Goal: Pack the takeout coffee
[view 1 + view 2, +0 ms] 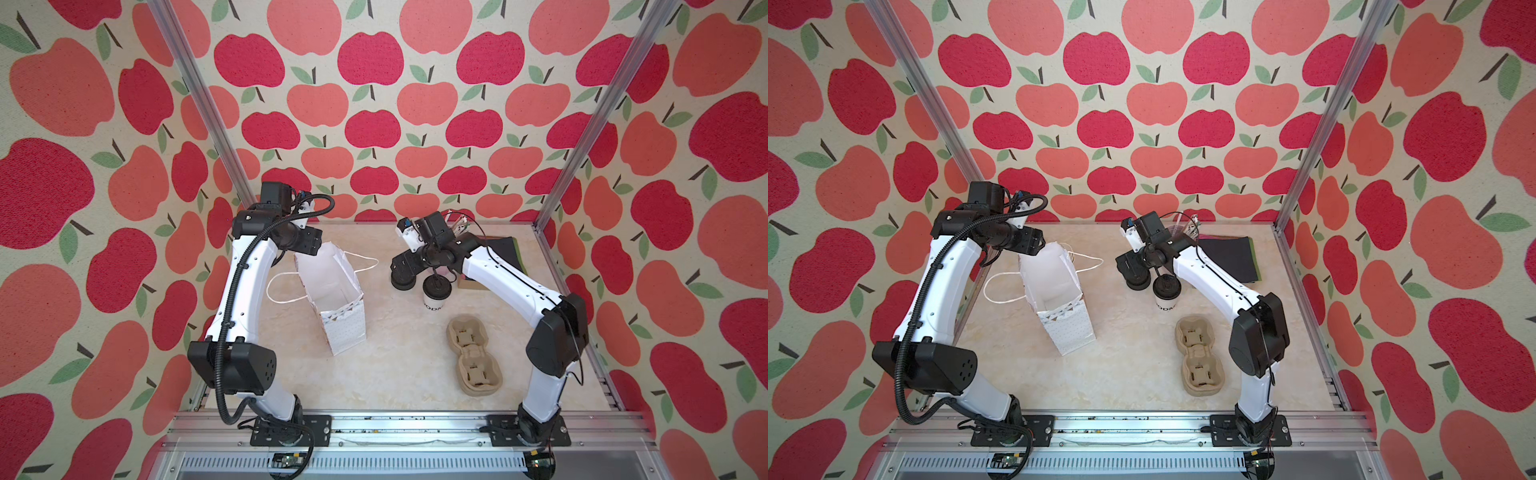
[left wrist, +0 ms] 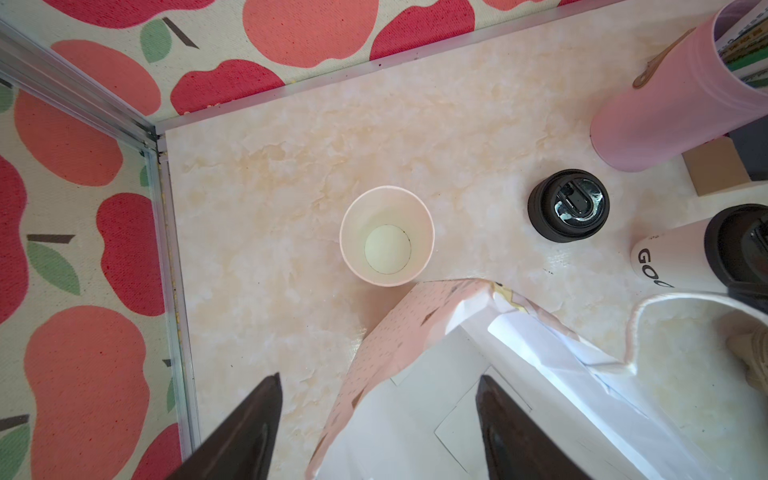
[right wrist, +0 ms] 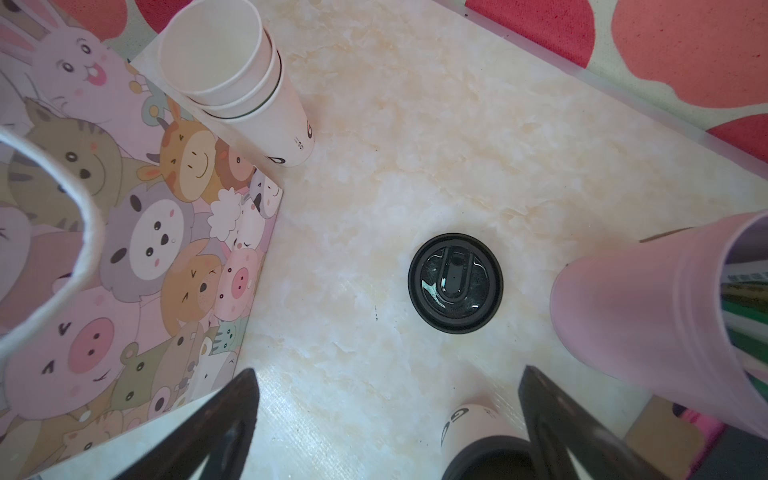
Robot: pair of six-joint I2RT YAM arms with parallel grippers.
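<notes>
The takeout coffee (image 1: 436, 293) is a white cup with black lettering and a black lid on it, standing mid-table in both top views (image 1: 1167, 293). In the right wrist view the takeout coffee (image 3: 484, 436) sits just inside one finger of my open right gripper (image 3: 388, 369), untouched. A second black lid (image 3: 455, 282) lies on the table beyond the fingertips. My left gripper (image 2: 378, 376) is open over the far rim of the upright paper bag (image 1: 332, 291). One finger is outside the bag wall (image 2: 399, 332) and one is inside.
A stack of white cups (image 3: 237, 79) stands behind the bag. A pink cup (image 3: 665, 316) holding sticks, a brown box (image 1: 473, 284) and a dark stack (image 1: 509, 253) are at the back right. A pulp cup carrier (image 1: 473, 353) lies front right.
</notes>
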